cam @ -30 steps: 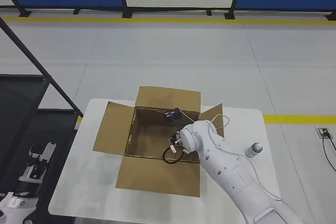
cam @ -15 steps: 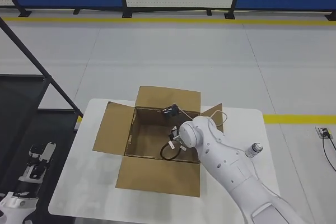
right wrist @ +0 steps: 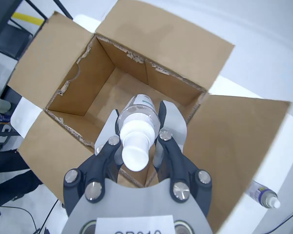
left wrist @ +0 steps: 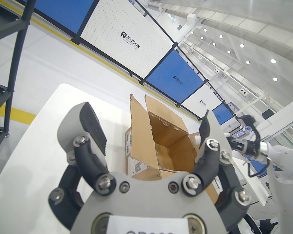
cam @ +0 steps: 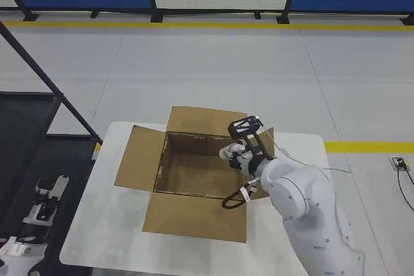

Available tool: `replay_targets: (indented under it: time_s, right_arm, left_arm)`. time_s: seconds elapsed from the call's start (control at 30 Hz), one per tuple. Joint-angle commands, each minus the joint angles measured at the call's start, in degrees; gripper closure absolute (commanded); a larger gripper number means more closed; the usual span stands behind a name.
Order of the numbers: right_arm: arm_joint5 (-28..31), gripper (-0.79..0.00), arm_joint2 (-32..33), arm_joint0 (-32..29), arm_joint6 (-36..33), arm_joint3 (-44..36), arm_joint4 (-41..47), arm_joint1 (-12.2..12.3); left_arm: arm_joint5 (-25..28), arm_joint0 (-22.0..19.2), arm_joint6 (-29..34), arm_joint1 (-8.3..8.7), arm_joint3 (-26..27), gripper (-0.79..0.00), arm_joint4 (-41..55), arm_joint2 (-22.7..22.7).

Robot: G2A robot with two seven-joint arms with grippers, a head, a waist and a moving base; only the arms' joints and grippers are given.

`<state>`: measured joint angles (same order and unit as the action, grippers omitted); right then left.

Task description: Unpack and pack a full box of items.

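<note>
- Since a second ago, the right gripper (cam: 241, 148) is up out of the box (cam: 193, 217) and across to its 3 o'clock wall, bringing a bottle (right wrist: 136, 144).
- Its jaws clamp the bottle: clear body, white cap toward the wrist, base pointing down into the box.
- Box: brown cardboard, four flaps spread, torn edges.
- Left gripper (left wrist: 147, 113): jaws apart, nothing between.
- Second bottle (right wrist: 263, 196) sits on the table (cam: 90, 228) beyond the 3 o'clock flap.

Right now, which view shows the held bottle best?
The right wrist view: the bottle sits between the fingers, white cap toward the camera, above the open box. The top view gives a small white patch; the left wrist view, too far to tell.
</note>
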<state>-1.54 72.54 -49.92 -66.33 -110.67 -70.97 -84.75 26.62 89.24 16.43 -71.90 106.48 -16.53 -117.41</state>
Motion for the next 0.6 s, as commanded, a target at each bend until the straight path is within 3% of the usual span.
replay_targets:
  time_s: [0.0,0.27,0.57]
  right_arm:
    - [-0.59,0.000,2.97,-3.97,0.22,-6.71,-1.72,0.47]
    - [-5.51,0.000,17.80,-17.59,3.76,-19.60,-3.21,1.71]
    - [-5.45,0.000,30.59,-29.99,3.98,-17.58,-1.93,2.59]
  left_arm:
    - [0.00,0.00,0.00,0.00,0.00,-0.785,0.00,0.00]
    - [0.00,0.00,0.00,0.00,0.00,-0.785,0.00,0.00]
    - [0.00,0.00,0.00,0.00,0.00,-0.785,0.00,0.00]
